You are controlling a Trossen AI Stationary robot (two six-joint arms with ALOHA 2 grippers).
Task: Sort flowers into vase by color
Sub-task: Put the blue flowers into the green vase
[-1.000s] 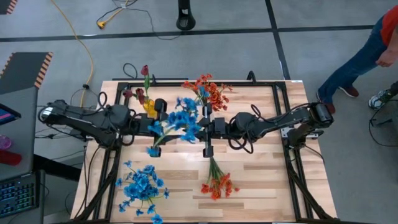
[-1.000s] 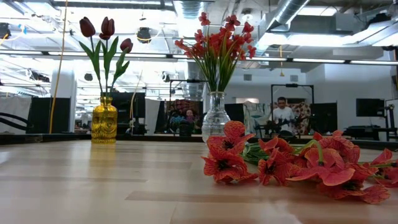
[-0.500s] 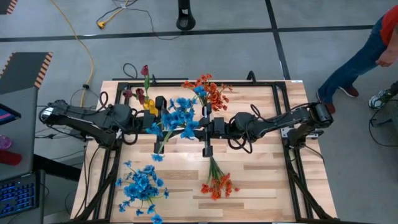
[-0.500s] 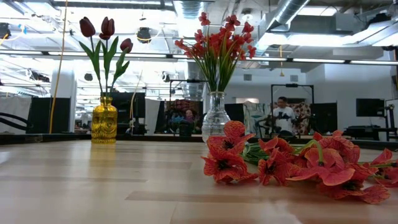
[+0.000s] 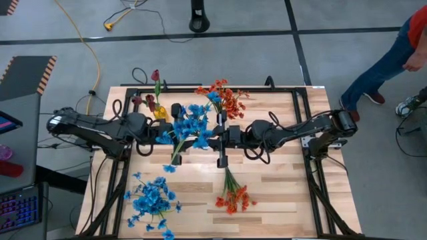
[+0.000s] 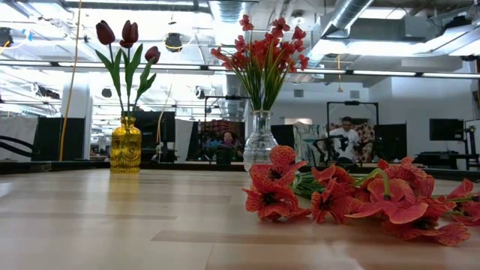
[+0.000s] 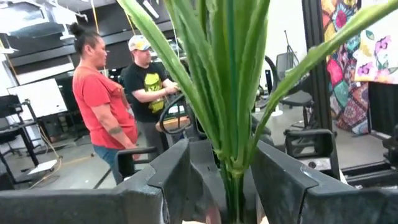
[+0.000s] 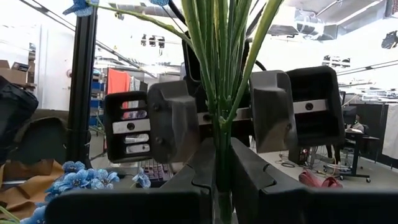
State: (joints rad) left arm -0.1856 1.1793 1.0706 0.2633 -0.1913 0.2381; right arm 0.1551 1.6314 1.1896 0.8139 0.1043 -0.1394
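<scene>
Change since the earlier frames: the blue sprig [image 5: 189, 127] held between the two arms has shifted slightly toward the right arm, and its low stem end now hangs nearer the table centre; the left gripper has come closer to the right one.
Table [image 5: 280, 193]: pale wood planks in a black frame, both arms reaching in from its two sides and meeting near the middle.
Loose blue flowers [image 5: 153, 199]: a pile lying on the near left part of the table, untouched.
Loose orange-red flowers [image 5: 233, 197]: a bunch lying near the table's front centre, stems pointing toward the grippers; in the low view they fill the right foreground [image 6: 337, 196].
Clear vase [image 6: 260, 142]: holds orange-red sprigs, at the far edge.
Yellow vase [image 6: 125, 145]: holds maroon tulips [image 6: 126, 37], far left.
Left gripper [image 5: 172, 133]: fingers part open around the green stem bundle, as its wrist view shows [image 7: 230, 186].
Right gripper [image 5: 215, 137]: fingers pinched on the same stems [image 8: 219, 174], facing the left gripper.
Step in hand: apparently a hand-over or regrip of the blue sprig between the arms.
Next move calls for: one gripper letting go cleanly while the other keeps the stems upright; no vase for blue is visible, so the destination cannot be told.
</scene>
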